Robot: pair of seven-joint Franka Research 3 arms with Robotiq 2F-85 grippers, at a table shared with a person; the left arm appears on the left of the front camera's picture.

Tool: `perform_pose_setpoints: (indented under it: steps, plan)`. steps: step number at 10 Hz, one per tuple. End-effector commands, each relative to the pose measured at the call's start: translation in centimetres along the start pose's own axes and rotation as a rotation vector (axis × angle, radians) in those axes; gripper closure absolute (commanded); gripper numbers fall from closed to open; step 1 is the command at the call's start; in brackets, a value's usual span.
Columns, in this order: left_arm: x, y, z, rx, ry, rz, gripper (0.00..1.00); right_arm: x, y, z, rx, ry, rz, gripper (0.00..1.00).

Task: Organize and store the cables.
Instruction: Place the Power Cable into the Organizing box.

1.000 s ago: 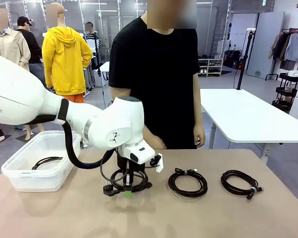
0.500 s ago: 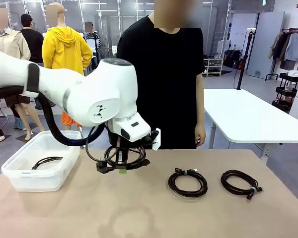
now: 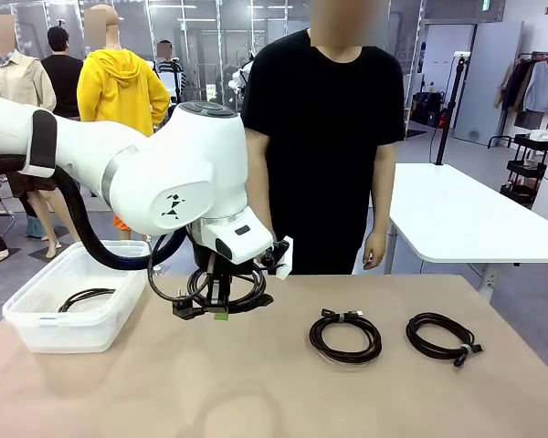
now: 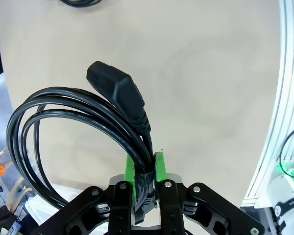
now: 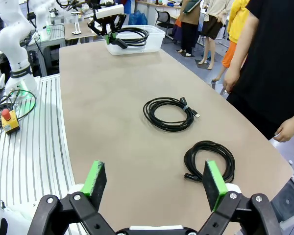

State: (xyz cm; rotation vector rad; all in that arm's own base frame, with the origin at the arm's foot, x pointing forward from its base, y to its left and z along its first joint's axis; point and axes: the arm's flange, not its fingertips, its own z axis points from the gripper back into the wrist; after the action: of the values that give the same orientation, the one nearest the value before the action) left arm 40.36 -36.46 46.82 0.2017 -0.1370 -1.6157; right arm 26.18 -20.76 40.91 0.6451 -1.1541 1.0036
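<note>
The clear bin [image 3: 36, 319] is found at nine o'clock of the table [image 3: 274, 401], with one stored cable [image 3: 84, 297] lying inside. Just at three o'clock of the bin, the left gripper [image 3: 221, 312] is seen pinched tight on the held coil [image 3: 226, 290], which hangs clear of the tabletop. In the left wrist view its chunky plug [image 4: 115, 88] is shown at twelve o'clock of the green pads [image 4: 159, 169].

A second earlier this coil was already held in the lowered gripper. It has since been raised and carried toward nine o'clock. The pick is judged complete and the transfer to the bin under way, with release not yet made.

The middle coil [image 3: 345, 336] and the right coil [image 3: 443, 338] are recorded unmoved at three o'clock of the gripper. The right gripper [image 5: 154, 183] is held spread wide, with nothing between its pads.
</note>
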Motion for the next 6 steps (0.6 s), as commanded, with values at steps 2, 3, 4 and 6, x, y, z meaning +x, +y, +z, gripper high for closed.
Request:
perform_pose_setpoints:
  steps: [2,3,4,6]
  plan:
    - [0.0,0.4,0.4,0.004,-0.002,0.008,0.93,0.4,-0.1,0.1,-0.007,-0.008,-0.011,0.00]
    - [0.0,0.4,0.4,0.004,-0.002,0.008,0.93,0.4,-0.1,0.1,-0.007,-0.008,-0.011,0.00]
    - [-0.1,0.2,-0.2,-0.003,0.000,0.004,0.82,0.4,-0.1,0.1,-0.007,-0.008,-0.011,0.00]
    - [-7.4,1.7,3.2,-0.005,0.011,-0.001,0.82,0.4,-0.1,0.1,-0.007,-0.008,-0.011,0.00]
